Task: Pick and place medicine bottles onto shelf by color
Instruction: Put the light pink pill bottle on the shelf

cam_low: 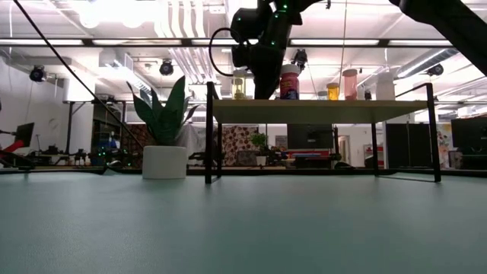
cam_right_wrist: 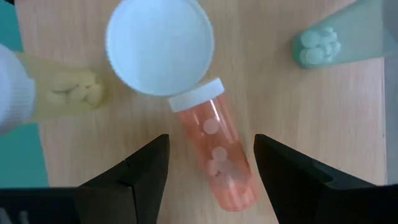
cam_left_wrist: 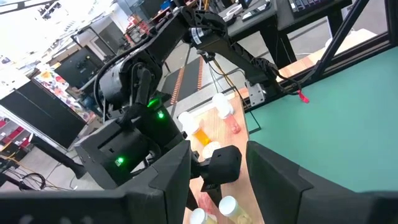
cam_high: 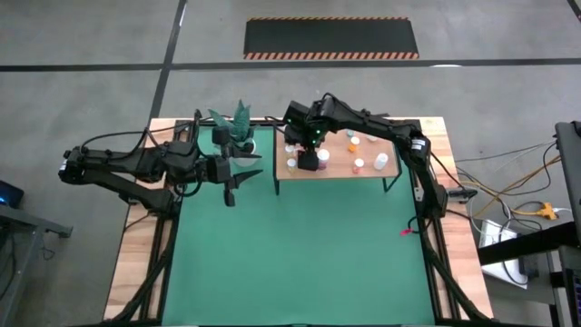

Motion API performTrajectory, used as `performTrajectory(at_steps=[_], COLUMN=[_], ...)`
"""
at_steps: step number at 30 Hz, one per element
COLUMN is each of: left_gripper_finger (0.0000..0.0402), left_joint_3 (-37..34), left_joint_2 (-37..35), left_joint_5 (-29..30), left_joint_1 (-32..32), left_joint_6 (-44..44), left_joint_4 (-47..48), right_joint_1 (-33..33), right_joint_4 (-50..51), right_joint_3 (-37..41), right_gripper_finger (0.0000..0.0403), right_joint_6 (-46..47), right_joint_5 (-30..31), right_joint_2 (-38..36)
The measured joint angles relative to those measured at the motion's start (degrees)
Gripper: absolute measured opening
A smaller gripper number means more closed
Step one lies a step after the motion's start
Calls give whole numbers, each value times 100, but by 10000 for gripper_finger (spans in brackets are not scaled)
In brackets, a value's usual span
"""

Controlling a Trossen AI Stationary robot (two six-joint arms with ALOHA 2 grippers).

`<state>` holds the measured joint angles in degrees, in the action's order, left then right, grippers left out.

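The wooden shelf (cam_high: 363,173) stands at the far side of the green mat. Several white-capped bottles stand on the shelf: a pink-orange one (cam_right_wrist: 217,162), a large one seen by its white cap (cam_right_wrist: 160,46), a yellow one (cam_right_wrist: 62,93) and a teal one (cam_right_wrist: 329,43). My right gripper (cam_right_wrist: 211,140) hangs open over the shelf's left part (cam_high: 309,162). Its fingers point down on either side of the pink-orange bottle, and no touch shows. My left gripper (cam_high: 231,182) is open and empty above the mat, left of the shelf.
A white pot with a green plant (cam_high: 227,134) stands at the far edge, left of the shelf and close to my left arm. More bottles (cam_high: 359,164) stand on the shelf's right half. The shelf's black legs (cam_low: 209,137) rise from the mat (cam_high: 300,254).
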<state>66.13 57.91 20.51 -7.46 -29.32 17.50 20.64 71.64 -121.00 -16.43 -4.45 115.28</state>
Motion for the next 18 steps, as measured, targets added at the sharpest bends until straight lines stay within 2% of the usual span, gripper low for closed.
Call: performTrajectory(at_steps=[5,14,18], left_gripper_finger=[139,139,139], left_joint_3=[0,0,0], left_joint_2=[0,0,0], left_joint_5=[0,0,0], left_joint_1=[0,0,0], left_joint_6=[0,0,2], left_joint_4=[0,0,0], right_joint_1=[-2,0,0], right_joint_4=[-17,11,144], right_joint_3=[21,-44,-134], right_gripper_finger=[204,108,79], right_joint_6=[2,79,-8], right_joint_5=[-2,-1,3], right_joint_2=[0,-2,-4])
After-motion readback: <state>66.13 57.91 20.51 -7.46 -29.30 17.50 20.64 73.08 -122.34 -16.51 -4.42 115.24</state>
